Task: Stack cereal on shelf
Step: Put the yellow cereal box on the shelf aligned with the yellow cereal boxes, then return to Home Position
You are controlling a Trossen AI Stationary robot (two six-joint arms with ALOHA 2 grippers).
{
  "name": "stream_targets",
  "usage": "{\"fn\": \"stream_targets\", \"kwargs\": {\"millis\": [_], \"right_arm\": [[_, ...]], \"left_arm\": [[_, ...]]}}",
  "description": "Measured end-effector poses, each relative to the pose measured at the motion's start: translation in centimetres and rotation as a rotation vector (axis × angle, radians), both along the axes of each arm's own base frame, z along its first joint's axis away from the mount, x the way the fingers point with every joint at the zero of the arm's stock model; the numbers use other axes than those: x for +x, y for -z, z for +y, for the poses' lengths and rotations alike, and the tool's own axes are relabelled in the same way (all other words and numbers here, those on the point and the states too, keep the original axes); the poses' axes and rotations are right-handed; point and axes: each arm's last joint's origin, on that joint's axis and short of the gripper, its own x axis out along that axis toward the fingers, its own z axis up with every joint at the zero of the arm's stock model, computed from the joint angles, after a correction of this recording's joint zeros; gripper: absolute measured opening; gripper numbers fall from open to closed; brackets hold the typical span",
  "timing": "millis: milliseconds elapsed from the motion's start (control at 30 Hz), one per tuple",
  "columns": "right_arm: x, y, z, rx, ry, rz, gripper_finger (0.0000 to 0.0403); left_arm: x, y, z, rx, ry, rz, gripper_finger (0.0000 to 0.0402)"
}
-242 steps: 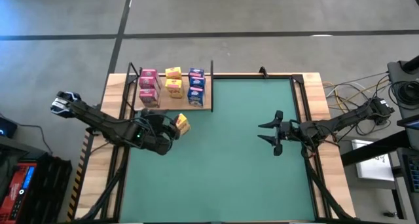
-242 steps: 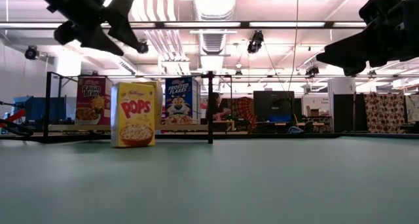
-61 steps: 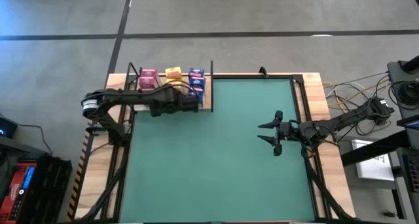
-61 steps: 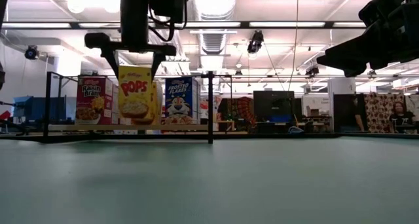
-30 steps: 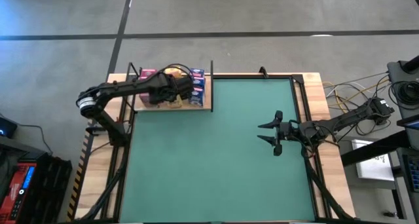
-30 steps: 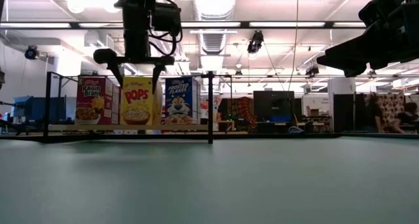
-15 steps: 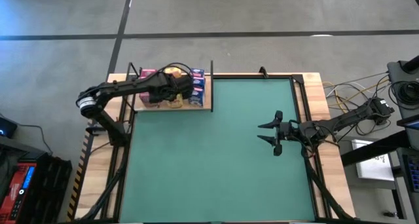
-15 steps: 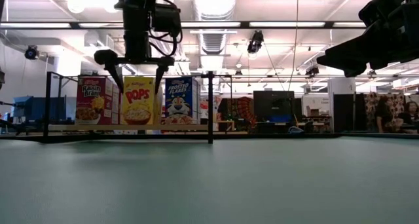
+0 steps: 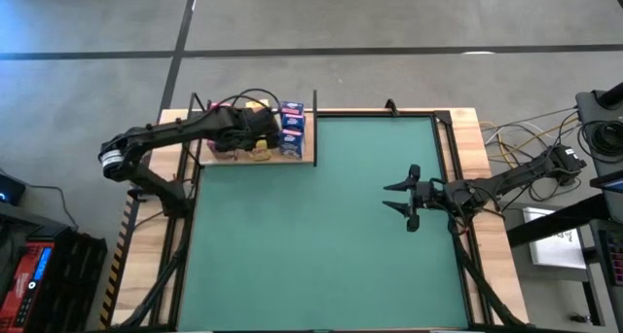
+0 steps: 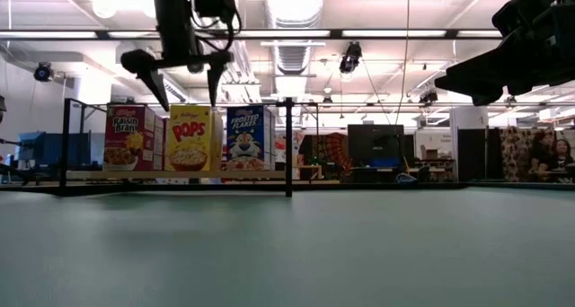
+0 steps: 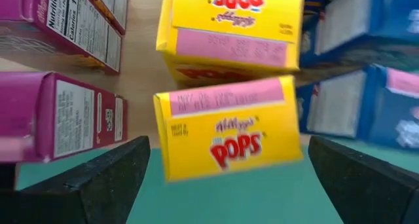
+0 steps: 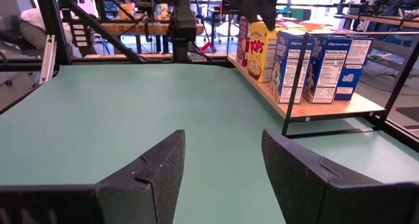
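The shelf (image 9: 310, 156) is a light-wood board with black posts at the table's far left. Pink (image 10: 124, 138), yellow (image 10: 189, 138) and blue (image 10: 244, 138) cereal boxes stand upright on it in rows. My left gripper (image 10: 187, 96) hangs open just above the front yellow box (image 11: 229, 129), one finger to each side of it and clear of its top. In the left wrist view a second yellow box (image 11: 232, 27) stands behind it, between pink boxes (image 11: 65, 122) and blue boxes (image 11: 386, 112). My right gripper (image 9: 404, 199) waits open over the mat's right side.
The green mat (image 9: 321, 245) covers the rest of the table. Thin black posts (image 10: 287, 145) rise at the shelf's edges. Cables and equipment (image 9: 594, 129) lie beyond the table's right edge. A person (image 10: 539, 159) sits far off in the room.
My left gripper has spread its fingers wider and moved clear of the front yellow box. The box stays standing upright on the shelf between the pink and blue ones.
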Motion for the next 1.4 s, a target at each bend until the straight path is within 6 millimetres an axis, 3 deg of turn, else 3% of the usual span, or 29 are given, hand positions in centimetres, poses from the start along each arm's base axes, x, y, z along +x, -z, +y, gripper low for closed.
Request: {"fn": "stream_targets", "kwargs": {"millis": [367, 533, 733, 900, 1167, 1400], "right_arm": [[0.0, 0.0, 0.0, 0.0, 0.0, 0.0, 0.0192], [0.0, 0.0, 0.0, 0.0, 0.0, 0.0, 0.0192], [0.0, 0.0, 0.0, 0.0, 0.0, -0.001, 0.0192], [0.0, 0.0, 0.0, 0.0, 0.0, 0.0, 0.0192], [0.0, 0.0, 0.0, 0.0, 0.0, -0.001, 0.0192], [0.0, 0.0, 0.0, 0.0, 0.0, 0.0, 0.0192]], "left_arm": [[-3.0, -4.1, -3.3, 0.1, 0.202, -0.089, 0.04], [-4.9, -4.5, -5.8, 0.193, 0.275, -0.118, 0.04], [-7.4, -2.3, -8.5, 0.327, 0.351, -0.255, 0.04], [-8.9, 0.7, -9.9, 0.461, 0.474, -0.38, 0.04], [-10.4, 5.5, -10.1, 0.622, 0.535, -0.561, 0.04], [-11.6, 7.5, -10.0, 0.675, 0.546, -0.612, 0.04]]}}
